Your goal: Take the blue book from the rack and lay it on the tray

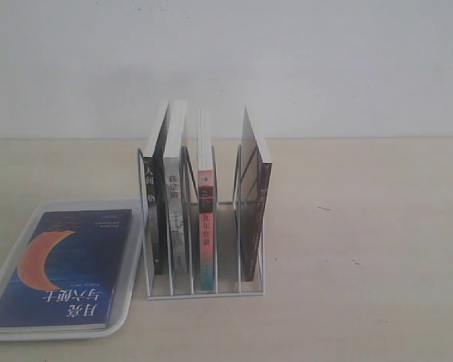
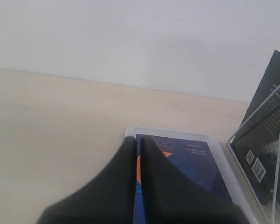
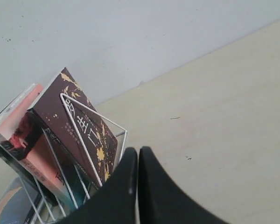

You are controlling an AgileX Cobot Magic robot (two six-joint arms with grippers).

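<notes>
On the left of the tabletop (image 1: 362,249), the blue book (image 1: 68,264) lay flat and cover-up in the tray (image 1: 130,264), just beside the rack (image 1: 204,295), which held four other books upright. Judged from that, the placing step looked done, and what was left seemed only to keep both arms clear of tray and rack; no further grasp appeared called for. The exterior view showed neither arm, so the pincers' state came from the wrist views alone: the left pincer (image 2: 137,140) was closed with nothing between its fingers, hanging above the near end of the book in the tray, and the right pincer (image 3: 137,150) was likewise closed and empty, beside the rack's outer end. The right wrist view also showed the face of the maroon book (image 3: 79,126) with its gold lettering, which the exterior view gave almost edge-on.
</notes>
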